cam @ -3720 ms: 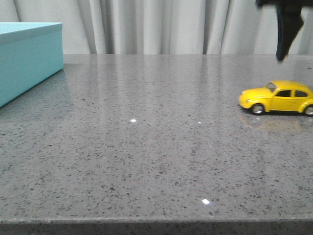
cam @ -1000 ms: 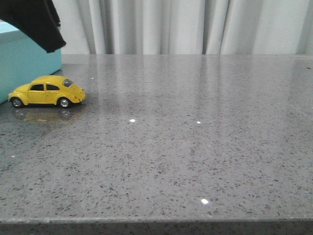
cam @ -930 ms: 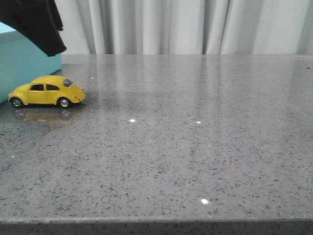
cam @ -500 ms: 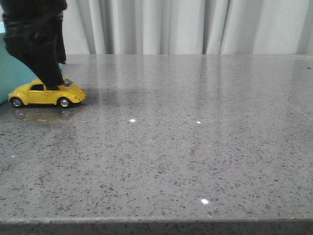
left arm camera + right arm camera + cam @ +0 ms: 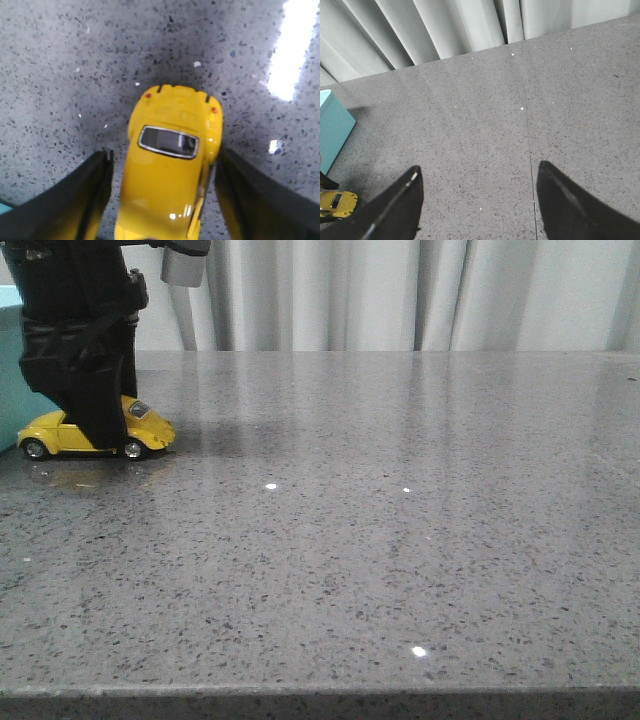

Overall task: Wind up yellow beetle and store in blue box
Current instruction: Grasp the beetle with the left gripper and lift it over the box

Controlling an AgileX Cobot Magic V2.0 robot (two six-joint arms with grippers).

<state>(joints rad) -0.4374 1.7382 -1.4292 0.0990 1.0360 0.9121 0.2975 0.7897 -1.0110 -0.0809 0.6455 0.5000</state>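
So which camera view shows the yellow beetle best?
The left wrist view: the yellow beetle fills it, between the open left hand fingers. In the front view the hand hides its middle; the right wrist view shows only a small piece.

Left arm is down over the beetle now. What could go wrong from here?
1. The left gripper fingers straddle the yellow beetle with gaps on both sides; uneven closing might roll it on its wheels.
2. Its glossy rounded body may slip out when squeezed.
3. The blue box stands close beside; lifting could bump its wall.
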